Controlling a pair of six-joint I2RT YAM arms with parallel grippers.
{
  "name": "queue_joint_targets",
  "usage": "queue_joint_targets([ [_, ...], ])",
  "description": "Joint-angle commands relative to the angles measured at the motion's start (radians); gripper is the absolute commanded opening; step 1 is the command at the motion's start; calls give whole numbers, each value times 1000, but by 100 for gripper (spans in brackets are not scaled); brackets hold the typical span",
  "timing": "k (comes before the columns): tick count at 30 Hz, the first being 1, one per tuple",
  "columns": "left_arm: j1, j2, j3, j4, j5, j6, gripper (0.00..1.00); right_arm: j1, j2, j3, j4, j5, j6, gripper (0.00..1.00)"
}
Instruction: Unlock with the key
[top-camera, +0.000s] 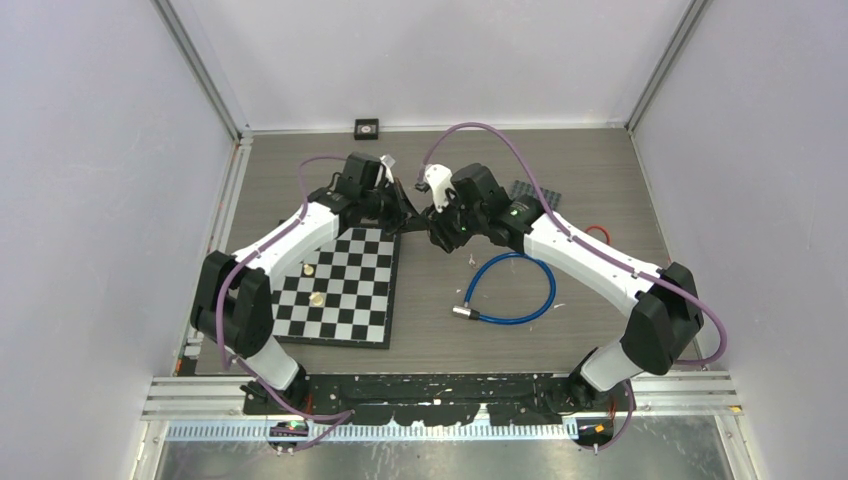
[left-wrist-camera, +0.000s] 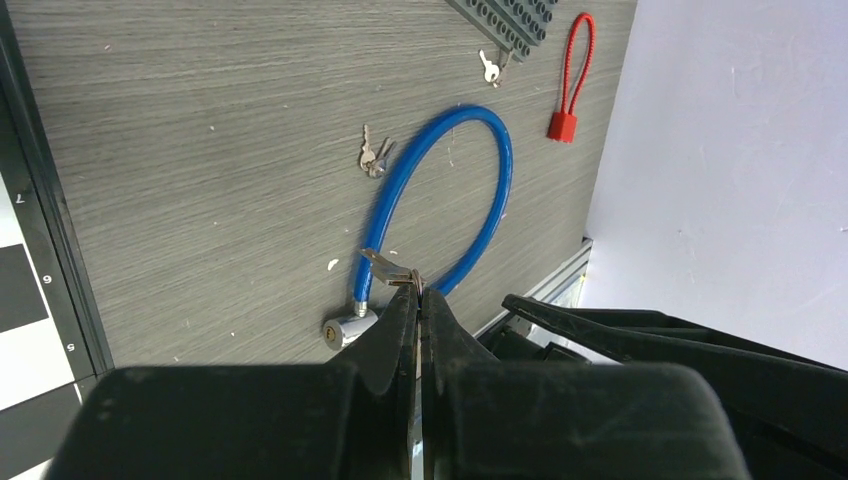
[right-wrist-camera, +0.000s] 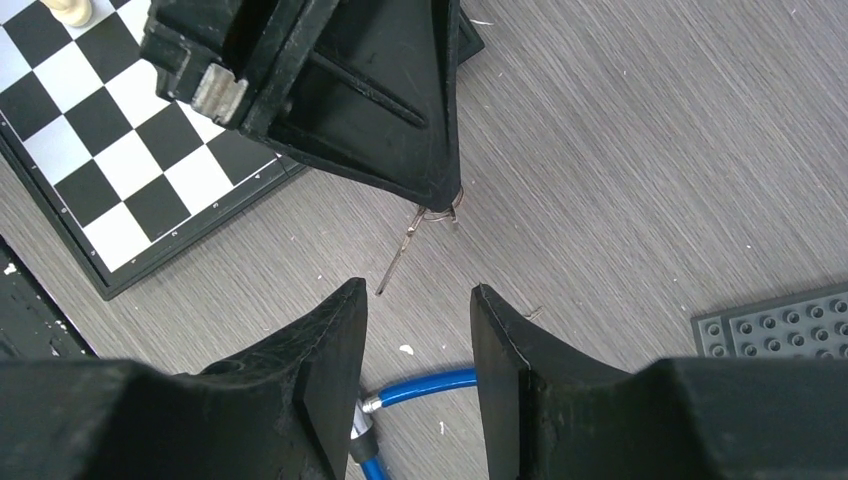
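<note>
We see the left gripper clamped tight on a small metal key, which sticks out sideways from the pinched fingertips. In the right wrist view the same key hangs off a small ring at the tip of the left gripper, its blade pointing down and clear of the table.

The right gripper has its jaws apart with nothing between them. It sits near the hanging key but does not touch it. In the top view both grippers meet nose to nose over the middle of the table, just past the far right corner of the chessboard.

The blue cable lock lies flat on the table to the right of the chessboard, curled in a loop. Its metal lock cylinder is at the near left end of the loop, with the keyhole face turned away from the cable. One cable end enters the cylinder. The left gripper hides the other end in its wrist view, so we cannot tell whether it is seated.

Two small pale chess pieces stand on the left half of the chessboard. A pair of loose keys lies just beside the cable loop. Another pair of keys lies against a grey studded baseplate, and a red cable seal lies near that plate.
</note>
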Motion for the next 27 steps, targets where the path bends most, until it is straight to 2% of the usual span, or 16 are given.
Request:
queue_joint_targets([
  [1, -1, -7, 27, -6, -21, 2, 0, 8, -22, 38, 40, -3, 28, 47],
  [12, -1, -16, 22, 5, -8, -20, 0, 9, 41, 65, 46, -40, 54, 46],
  [21, 0, -25, 15, 17, -7, -28, 0, 15, 67, 61, 55, -35, 54, 40],
  [27, 0, -27, 6, 23, -6, -34, 0, 17, 77, 61, 60, -20, 51, 31],
])
